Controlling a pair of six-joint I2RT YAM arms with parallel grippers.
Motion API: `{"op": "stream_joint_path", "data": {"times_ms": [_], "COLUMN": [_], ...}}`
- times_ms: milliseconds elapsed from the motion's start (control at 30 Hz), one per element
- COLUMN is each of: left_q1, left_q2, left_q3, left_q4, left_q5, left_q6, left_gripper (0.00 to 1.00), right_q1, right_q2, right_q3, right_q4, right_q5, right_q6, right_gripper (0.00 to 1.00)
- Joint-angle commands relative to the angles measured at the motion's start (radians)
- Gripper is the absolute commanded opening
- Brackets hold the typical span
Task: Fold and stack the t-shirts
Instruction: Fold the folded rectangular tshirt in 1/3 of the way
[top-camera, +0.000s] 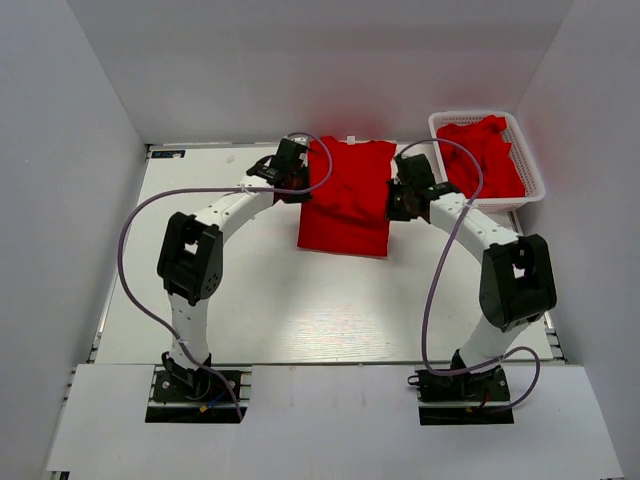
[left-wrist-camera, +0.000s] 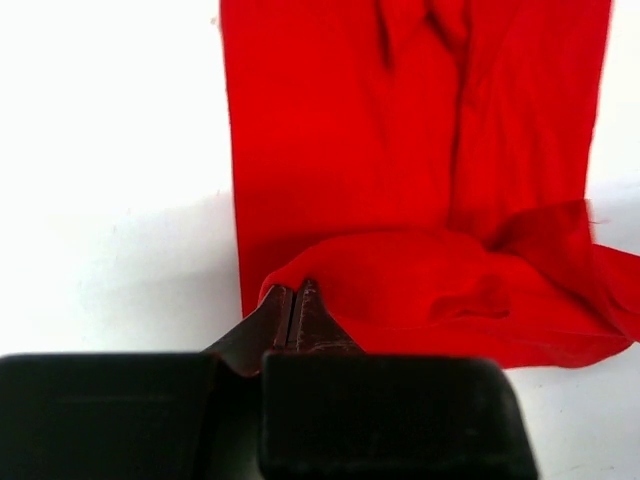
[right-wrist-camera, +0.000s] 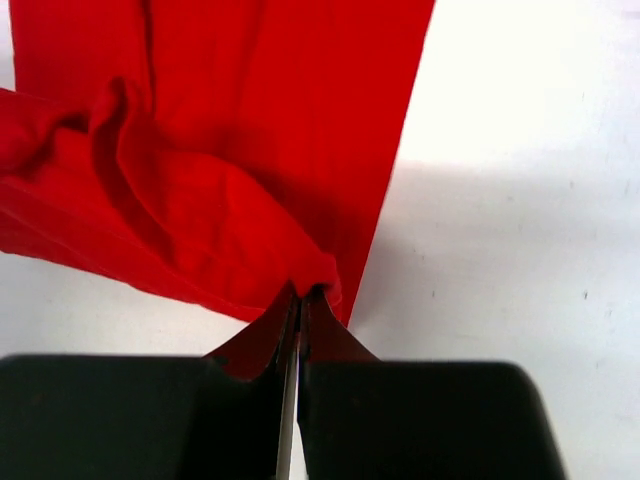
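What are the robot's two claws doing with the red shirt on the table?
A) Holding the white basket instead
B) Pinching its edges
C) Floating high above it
B: in the wrist views, the left gripper and the right gripper are each closed on a bunched fold of the red shirt.

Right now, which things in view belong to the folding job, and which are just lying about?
Belonging to the job:
- spread t-shirt, pinched at its side edges by the left gripper and the right gripper
- red shirts in the basket, waiting

Just there:
- white mesh basket
- table
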Motion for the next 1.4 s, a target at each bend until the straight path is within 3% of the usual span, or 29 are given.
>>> {"op": "stream_joint_path", "data": {"times_ms": [0,867,967,1033,1100,1133,1167,1200,1300,1367], "left_q1": [0.018,0.096,0.105,0.116,0.145,0.145,0.16,0.174,0.184,0.194], "left_q2": [0.016,0.251,0.3,0.341,0.429,0.458,0.478,0.487,0.409,0.322], "left_q3": [0.074,0.19,0.235,0.345,0.463,0.595,0.639,0.657,0.555,0.455], "left_q4": [0.026,0.273,0.334,0.349,0.311,0.243,0.227,0.227,0.3,0.313], "left_q5": [0.054,0.201,0.212,0.212,0.212,0.212,0.23,0.231,0.241,0.241], "left_q6": [0.067,0.076,0.046,0.026,0.012,0.012,0.001,-0.008,-0.008,-0.008], "left_gripper": [0.0,0.01,0.05,0.15,0.26,0.39,0.99,0.99,0.99,0.99], "right_q1": [-0.023,-0.147,-0.169,-0.18,-0.206,-0.222,-0.226,-0.247,-0.255,-0.253], "right_q2": [0.043,0.407,0.501,0.545,0.636,0.657,0.69,0.698,0.654,0.565], "right_q3": [0.079,0.407,0.535,0.596,0.753,0.786,0.85,0.869,0.84,0.737], "right_q4": [0.025,0.045,0.054,0.077,0.086,0.089,0.083,0.089,0.118,0.143], "right_q5": [-0.04,-0.209,-0.24,-0.269,-0.322,-0.353,-0.387,-0.421,-0.435,-0.421], "right_q6": [-0.048,-0.025,0.055,0.1,0.143,0.175,0.197,0.208,0.182,0.122], "right_gripper": [0.0,0.0,0.18,0.21,0.33,0.42,0.84,0.9,0.9,0.9]}}
